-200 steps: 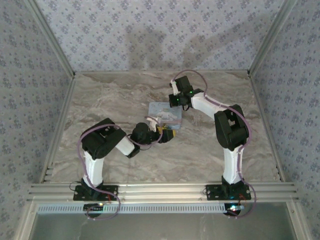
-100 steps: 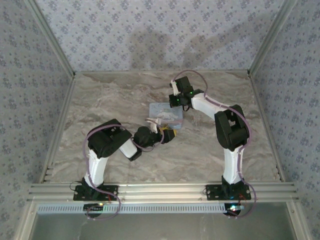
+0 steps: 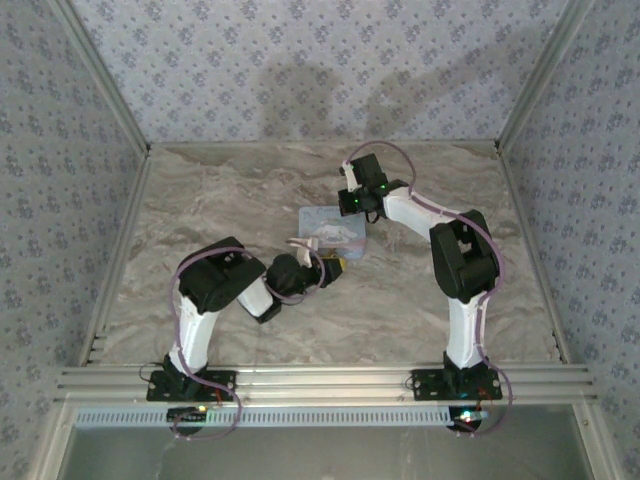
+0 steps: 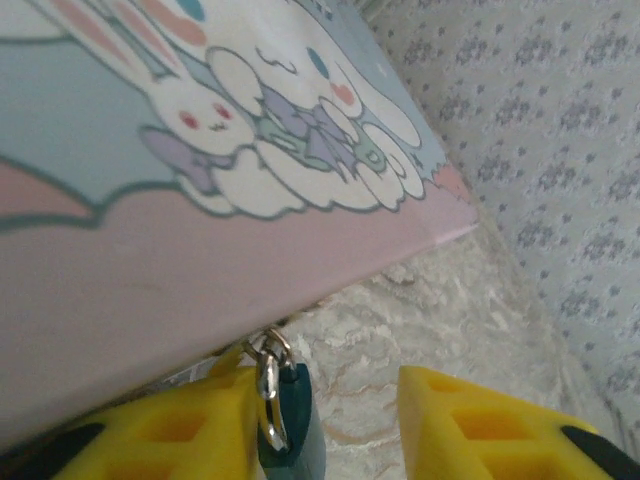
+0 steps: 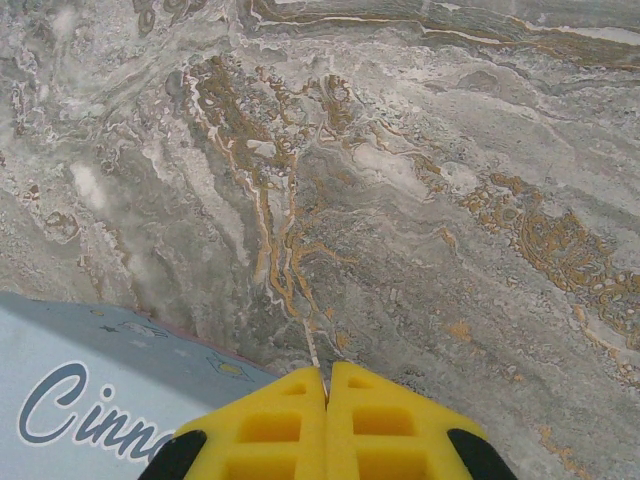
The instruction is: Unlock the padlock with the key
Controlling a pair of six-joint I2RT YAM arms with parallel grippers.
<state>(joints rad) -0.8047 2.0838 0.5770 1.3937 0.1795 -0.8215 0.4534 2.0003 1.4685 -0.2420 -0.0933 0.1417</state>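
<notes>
- Straddling the padlock point(image 4: 297, 428), the left gripper point(image 3: 335, 266) has its yellow jaws partly apart. One finger point(image 4: 190, 435) sits right against the lock's side and the other stands off with a clear gap, so nothing is clamped yet.
- That padlock is a small dark body with a silvery loop point(image 4: 268, 385) on top. It sits tucked at the edge of the blue cartoon tin point(image 4: 200, 280), on the tin's near side and low to the marble table point(image 5: 420, 200).
- Over at the tin's far corner, the right gripper point(image 5: 327, 388) is pressed fully together. A thin pale sliver pokes out past the tips, and I take that for the key point(image 5: 312, 358), pinched by its head.
- Handling call: the lock looks light, hard and smooth, and it may swing or twist on that loop. The best hold seems flat across the body, below the loop, with the keyhole end left bare.
- The key looks stiff but thin, so it is likely to pivot between the pads if pushed off-axis.
- Room is tight for the left fingers, with the tin wall close on one side and the table on the other. Open marble lies to the right of the tin for the right arm to swing round.
</notes>
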